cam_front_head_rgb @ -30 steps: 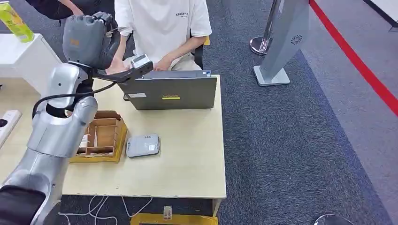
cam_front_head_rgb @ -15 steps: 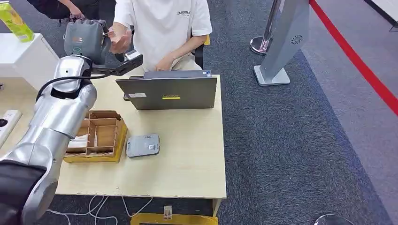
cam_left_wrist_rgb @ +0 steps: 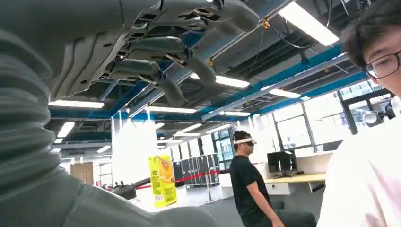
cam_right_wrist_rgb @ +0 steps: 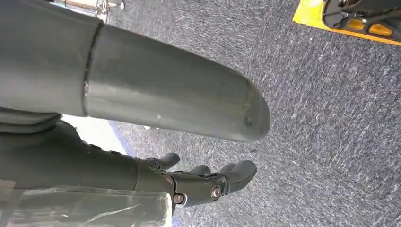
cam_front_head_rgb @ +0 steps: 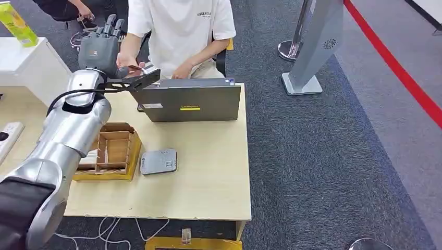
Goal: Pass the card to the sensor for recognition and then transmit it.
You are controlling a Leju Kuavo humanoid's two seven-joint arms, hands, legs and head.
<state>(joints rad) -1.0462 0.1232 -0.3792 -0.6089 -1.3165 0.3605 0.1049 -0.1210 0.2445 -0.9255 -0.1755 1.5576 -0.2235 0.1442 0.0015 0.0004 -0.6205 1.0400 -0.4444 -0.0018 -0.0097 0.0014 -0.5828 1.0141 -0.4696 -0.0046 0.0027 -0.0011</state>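
My left hand (cam_front_head_rgb: 100, 48) is raised past the table's far left edge, in front of a seated person in a white shirt (cam_front_head_rgb: 180, 26). Its fingers (cam_front_head_rgb: 111, 25) point up and apart with nothing in them, and the left wrist view shows those fingers (cam_left_wrist_rgb: 156, 52) spread against the ceiling. The person's hand (cam_front_head_rgb: 127, 61) sits just beside my hand and holds a thin card (cam_front_head_rgb: 138, 68). The grey card sensor (cam_front_head_rgb: 159, 161) lies flat on the table (cam_front_head_rgb: 208, 177). My right hand (cam_right_wrist_rgb: 203, 182) hangs over the carpet and holds nothing.
A grey laptop (cam_front_head_rgb: 187, 101) stands open at the table's far side, between me and the person. A wooden compartment box (cam_front_head_rgb: 112, 153) sits left of the sensor. A white side table (cam_front_head_rgb: 26, 62) with a green carton (cam_front_head_rgb: 16, 23) is at far left. A grey stand (cam_front_head_rgb: 315, 47) is on the carpet at right.
My left hand's fingers have uncurled and now point up. The person's hand reached to my hand, then came down a little with the card in it.
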